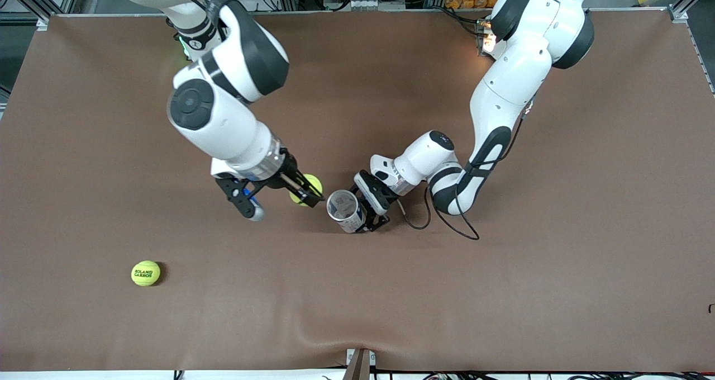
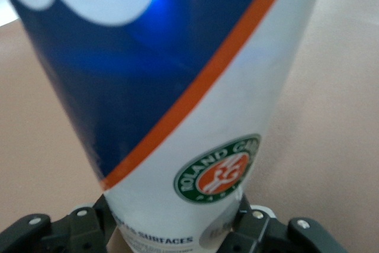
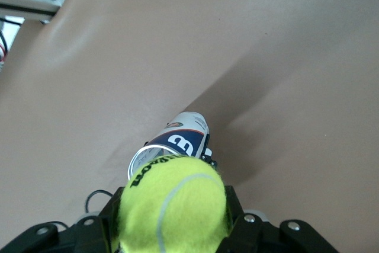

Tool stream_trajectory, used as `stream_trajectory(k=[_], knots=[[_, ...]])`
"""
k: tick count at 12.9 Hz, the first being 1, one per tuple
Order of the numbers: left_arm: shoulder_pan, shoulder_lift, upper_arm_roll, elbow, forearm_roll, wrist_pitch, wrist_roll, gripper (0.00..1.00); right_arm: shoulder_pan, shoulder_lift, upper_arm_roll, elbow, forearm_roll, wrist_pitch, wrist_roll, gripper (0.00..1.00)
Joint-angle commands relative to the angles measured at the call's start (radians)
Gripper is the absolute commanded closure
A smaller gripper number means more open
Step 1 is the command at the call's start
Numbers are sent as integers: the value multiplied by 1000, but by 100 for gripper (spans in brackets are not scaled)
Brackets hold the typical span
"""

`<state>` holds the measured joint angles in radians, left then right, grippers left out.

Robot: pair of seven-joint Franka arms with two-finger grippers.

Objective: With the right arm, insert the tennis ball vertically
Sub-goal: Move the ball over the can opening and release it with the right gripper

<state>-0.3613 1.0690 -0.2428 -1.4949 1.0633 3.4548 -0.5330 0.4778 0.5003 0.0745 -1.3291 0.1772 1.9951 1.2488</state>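
Left end effector [image 1: 373, 219] clamped on ball can [image 1: 345, 210], holding it upright on tabletop [image 1: 503, 290], mouth up, so ball can drop in vertically.

Right end effector [image 1: 309, 194] clamped on tennis ball [image 1: 308, 188], high over tabletop beside can, not yet above mouth.

Can label: "ROLAND GARROS" roundel, "SURFACES" below.

Spare ball [image 1: 146, 273] near front, marked "ROLAND GARROS".

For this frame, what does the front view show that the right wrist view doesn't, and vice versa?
Only the front view shows the second yellow-green tennis ball lying loose on the brown table toward the right arm's end, plus both arms whole and the tube's open mouth.

Only the right wrist view shows the held ball's black lettering and white seam.

Both show the yellow-green tennis ball shut in the right gripper, and the blue-and-white ball tube gripped upright by the left gripper.
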Motion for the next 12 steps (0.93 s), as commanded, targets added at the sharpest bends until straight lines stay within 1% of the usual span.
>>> stream_trajectory(k=[1,4,6,8,12], knots=[[15,23,0,13,43,30,-10,24,67,61,-10,42,-121,23,20,76],[16,26,0,13,43,30,-10,24,94,93,-12,60,-136,85,18,76],[16,28,0,13,43,30,-10,24,116,129,-15,89,-143,96,18,76],[16,32,0,13,43,30,-10,23,127,138,-12,93,-206,96,18,76],[16,40,0,13,43,30,-10,23,151,161,-13,93,-240,129,15,75]])
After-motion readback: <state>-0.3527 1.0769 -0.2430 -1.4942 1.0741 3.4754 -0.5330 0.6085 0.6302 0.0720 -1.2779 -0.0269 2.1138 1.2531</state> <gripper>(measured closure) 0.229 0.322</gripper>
